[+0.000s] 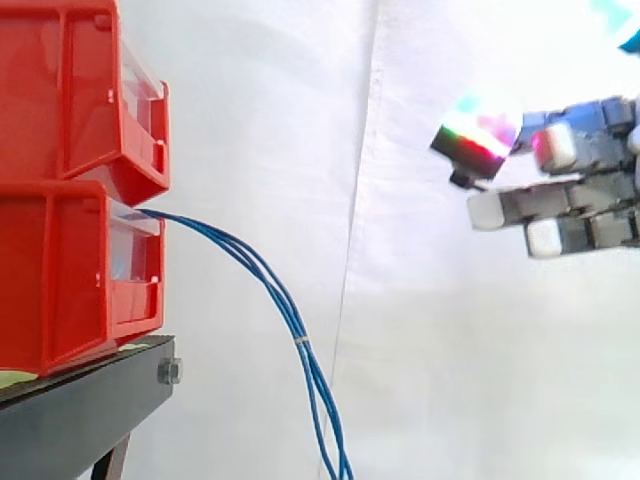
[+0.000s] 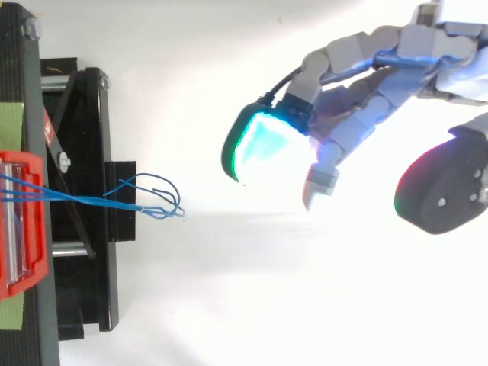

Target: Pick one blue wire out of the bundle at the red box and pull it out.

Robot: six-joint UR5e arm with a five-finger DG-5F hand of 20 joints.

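A bundle of thin blue wires (image 1: pixel 285 305) leaves the front of the lower red box (image 1: pixel 80 275) and hangs down in an arc to the bottom edge of the side view. From above, the blue wires (image 2: pixel 114 200) run out of the red box (image 2: pixel 23 221) and end in loose loops. My hand (image 1: pixel 575 185) is at the right, well clear of the wires and higher than them. Its fingers are spread and partly bent, pointing toward the boxes, with nothing between them. The fingertips (image 2: pixel 259 145) glow cyan and green in the top view.
A second red box (image 1: pixel 85 90) is stacked on the lower one. Both rest on a black stand (image 1: pixel 90 405). A white curtain (image 1: pixel 400 150) hangs behind, with a vertical seam between the wires and my hand.
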